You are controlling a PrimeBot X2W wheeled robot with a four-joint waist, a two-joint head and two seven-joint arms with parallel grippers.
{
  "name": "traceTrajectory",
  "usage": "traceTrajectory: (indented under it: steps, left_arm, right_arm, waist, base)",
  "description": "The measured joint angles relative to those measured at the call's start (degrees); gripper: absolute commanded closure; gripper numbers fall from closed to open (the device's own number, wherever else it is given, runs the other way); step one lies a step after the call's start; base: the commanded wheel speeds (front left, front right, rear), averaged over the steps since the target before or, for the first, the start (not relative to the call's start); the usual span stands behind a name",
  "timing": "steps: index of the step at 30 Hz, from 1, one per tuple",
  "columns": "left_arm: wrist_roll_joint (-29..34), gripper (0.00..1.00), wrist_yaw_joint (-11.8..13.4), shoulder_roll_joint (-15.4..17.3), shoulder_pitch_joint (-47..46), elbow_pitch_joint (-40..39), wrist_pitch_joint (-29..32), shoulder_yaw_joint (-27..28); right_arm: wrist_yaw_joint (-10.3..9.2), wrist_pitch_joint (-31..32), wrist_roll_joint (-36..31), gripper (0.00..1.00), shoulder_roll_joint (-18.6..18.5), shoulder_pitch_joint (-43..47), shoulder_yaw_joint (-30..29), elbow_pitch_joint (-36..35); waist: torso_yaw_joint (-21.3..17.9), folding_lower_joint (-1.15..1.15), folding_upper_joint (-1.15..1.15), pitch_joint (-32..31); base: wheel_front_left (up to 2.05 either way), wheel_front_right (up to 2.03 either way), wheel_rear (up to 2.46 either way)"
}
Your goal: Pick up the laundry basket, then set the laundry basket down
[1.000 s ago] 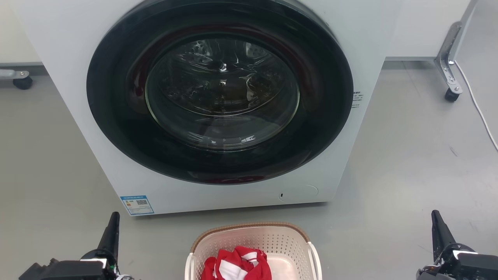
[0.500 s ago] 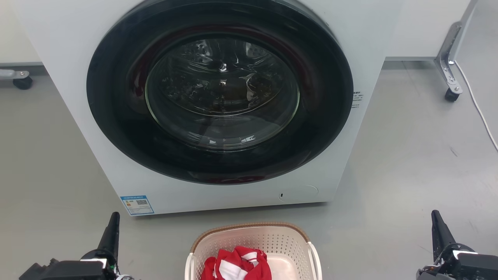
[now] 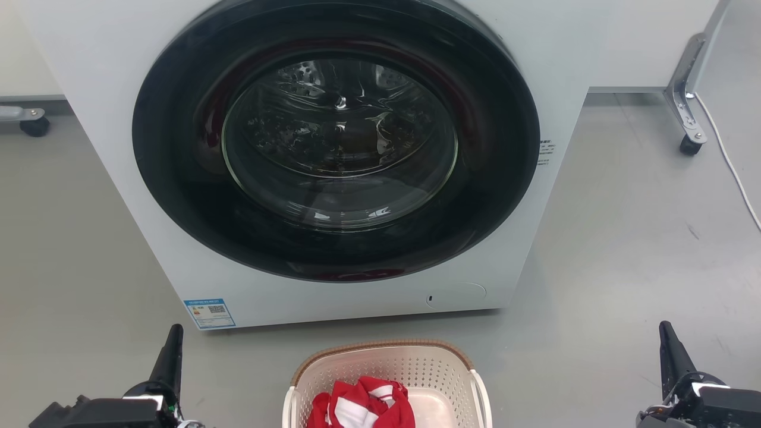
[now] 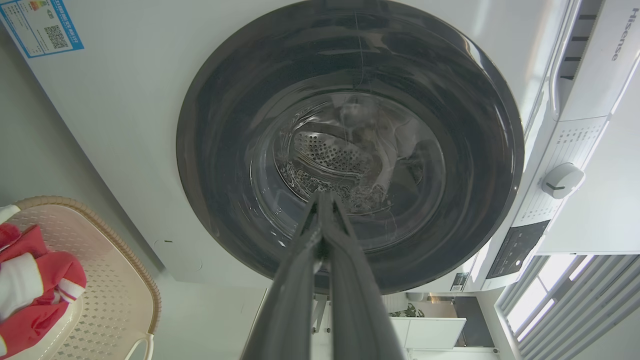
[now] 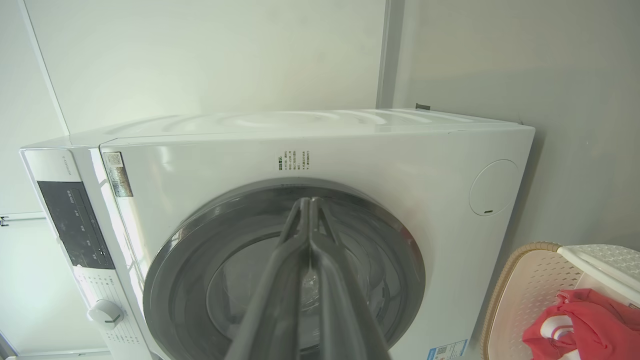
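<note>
The laundry basket (image 3: 386, 361) sits at the bottom middle of the head view, on the floor (image 3: 624, 238) just in front of the washing machine (image 3: 89, 119). Its near end is cut off by the frame. A bundle of red and white cloth (image 3: 362, 404) lies inside it, and nothing grips or touches the basket.

The left gripper (image 3: 176, 333) hangs well off to the basket's left and the right gripper (image 3: 666, 330) well off to its right. Both point towards the machine. Each wrist view shows that arm's own fingers pressed together to a point, pinching nothing.

My reading is that this layout fits two stages equally well. The basket may be waiting on the floor to be lifted, or it may be set down again with both arms drawn clear. The pictures do not settle which, so no next move can be named with confidence. Any hold on the basket would most likely go to the white side handles (image 3: 481, 395), one for each gripper.

Counted:
- one basket, with two handles in view
- one bundle of cloth, though I cannot tell how many pieces are in it
- one washing machine with one round door (image 3: 339, 142)
- two grippers
- two caster wheels (image 3: 35, 126) at the back
- one white cable (image 3: 734, 172)
</note>
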Motion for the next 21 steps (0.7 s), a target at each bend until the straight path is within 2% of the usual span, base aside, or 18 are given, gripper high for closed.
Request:
traceTrajectory:
  steps: [21]
  left_arm:
    - [-0.1,1.0,0.0,0.0,0.0,0.0,0.0,0.0]
  right_arm:
    - [0.0,0.0,0.0,1.0,0.0,0.0,0.0,0.0]
  waist:
    - [0.0,0.0,0.0,0.0]
  base:
    - [0.0,0.0,0.0]
